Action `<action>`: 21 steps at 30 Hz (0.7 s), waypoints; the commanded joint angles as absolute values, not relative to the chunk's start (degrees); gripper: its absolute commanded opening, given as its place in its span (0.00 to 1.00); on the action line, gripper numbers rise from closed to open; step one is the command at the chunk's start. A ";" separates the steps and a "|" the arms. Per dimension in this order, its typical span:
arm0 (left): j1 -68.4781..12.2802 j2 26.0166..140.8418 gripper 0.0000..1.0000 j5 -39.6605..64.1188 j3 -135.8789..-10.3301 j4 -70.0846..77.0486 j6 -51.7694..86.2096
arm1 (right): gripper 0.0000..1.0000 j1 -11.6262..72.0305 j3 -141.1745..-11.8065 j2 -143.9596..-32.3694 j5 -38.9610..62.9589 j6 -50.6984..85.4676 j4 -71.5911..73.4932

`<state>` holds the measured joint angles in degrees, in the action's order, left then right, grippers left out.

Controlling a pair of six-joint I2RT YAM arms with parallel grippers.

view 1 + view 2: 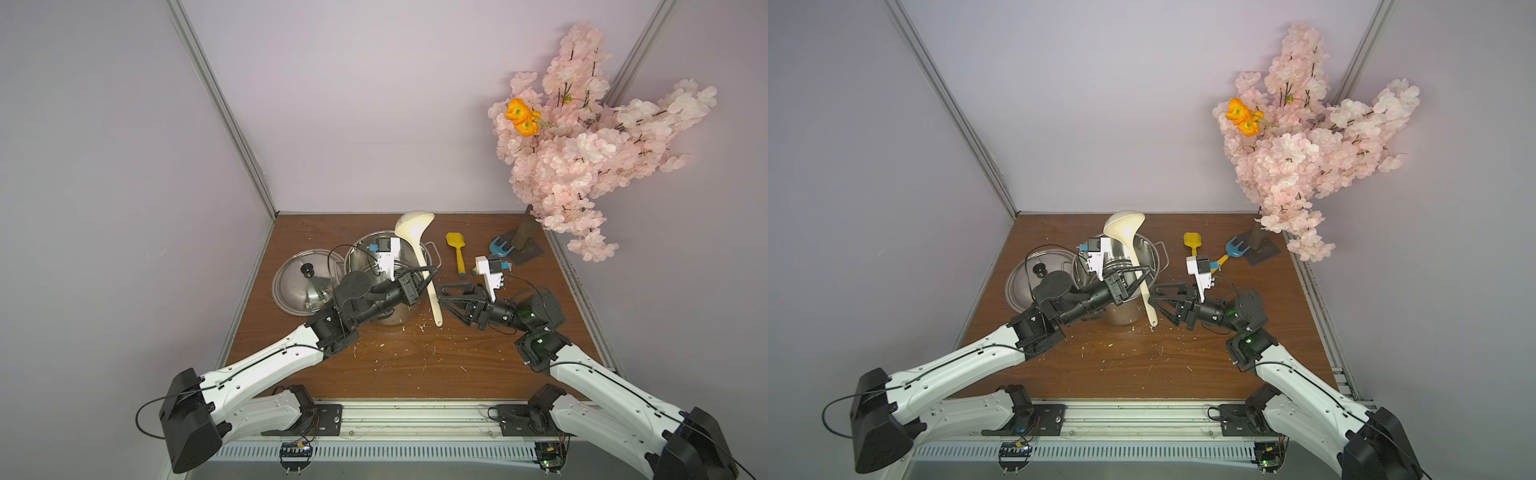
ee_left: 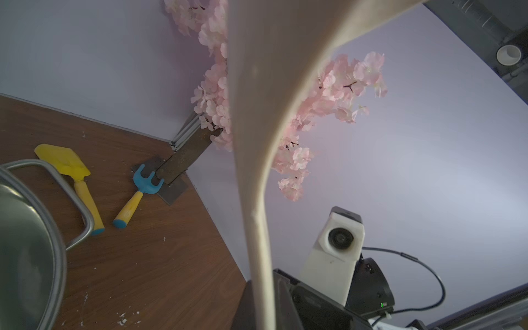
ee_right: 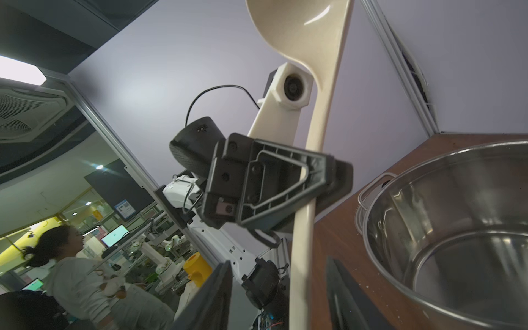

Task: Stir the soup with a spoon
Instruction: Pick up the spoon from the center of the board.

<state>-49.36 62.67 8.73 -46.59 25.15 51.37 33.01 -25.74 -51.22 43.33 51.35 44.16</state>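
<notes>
The left fingers [image 3: 317, 171] are clamped shut on the handle of the spoon [image 1: 413, 227] about halfway along it, holding it clear of the counter [image 1: 395, 365] on the right-hand side of the steel pot [image 1: 362, 266]. The spoon's long axis stands steep, leaning from the near edge toward the far edge. Its deep bowl is uppermost, above the pot's far rim and pointing up and away, and its slim tail points down toward the near edge, ending well above the wood. The right fingers [image 1: 457, 287] stand apart. In the right wrist view the lower handle runs between them with no contact I can make out, so that arm is the nearer one to the tail, while only the left has a hold. The stirring end is therefore the wrong way up for the pot, and the coming move probably turns on swinging the bowl over and down inside the rim, likely with the right gripper taking hold of the tail as well. The pot's inside shows bare steel. Its lid [image 1: 299, 286] lies on the counter to the pot's left.
</notes>
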 commanded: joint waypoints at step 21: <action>-48.06 57.49 0.00 -2.55 -34.19 48.29 62.83 | 0.62 46.40 -19.47 -70.71 23.14 64.48 84.42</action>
<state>-48.77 58.33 -1.65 -34.61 44.31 62.17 45.67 -17.69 -69.84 25.76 62.67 78.59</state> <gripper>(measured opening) 0.099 0.627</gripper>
